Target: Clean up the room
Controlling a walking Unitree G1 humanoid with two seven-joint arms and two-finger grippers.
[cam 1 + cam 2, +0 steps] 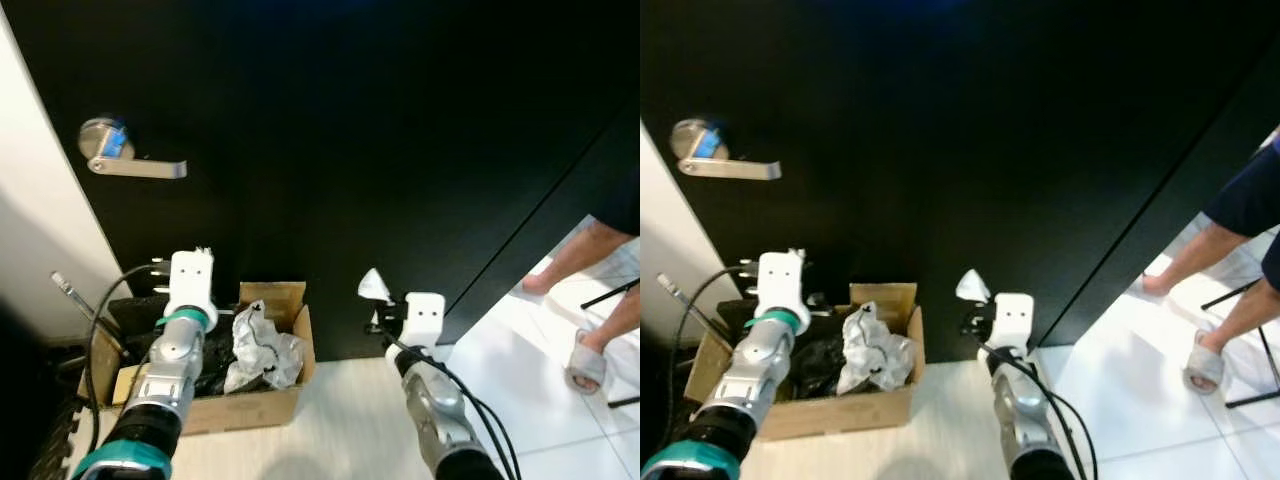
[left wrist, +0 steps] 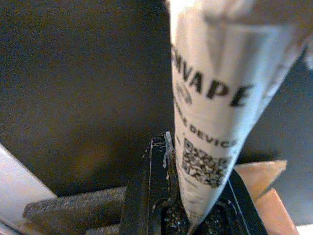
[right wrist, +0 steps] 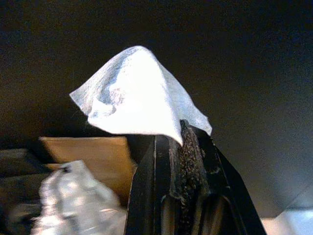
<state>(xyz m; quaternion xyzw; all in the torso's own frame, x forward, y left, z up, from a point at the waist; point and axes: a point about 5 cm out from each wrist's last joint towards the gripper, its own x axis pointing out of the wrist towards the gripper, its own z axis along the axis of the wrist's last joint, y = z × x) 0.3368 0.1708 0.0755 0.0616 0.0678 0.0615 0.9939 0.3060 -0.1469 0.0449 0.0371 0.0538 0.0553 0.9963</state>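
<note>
My left gripper (image 2: 170, 147) is shut on a white printed wrapper (image 2: 215, 103) bearing a QR code, and it is held over the left half of an open cardboard box (image 1: 262, 407). The box sits on the floor against a black door and holds crumpled clear plastic (image 1: 262, 350) and dark rubbish. My right gripper (image 3: 177, 134) is shut on a crumpled white tissue (image 3: 134, 98). In the left eye view the tissue (image 1: 374, 287) hangs to the right of the box, apart from it.
The black door (image 1: 350, 120) with a silver lever handle (image 1: 128, 160) stands close ahead, with a white wall (image 1: 40, 240) on the left. A person's bare legs (image 1: 590, 255) and a grey slipper (image 1: 586, 362) stand on white tiles at the right. Dark clutter lies left of the box.
</note>
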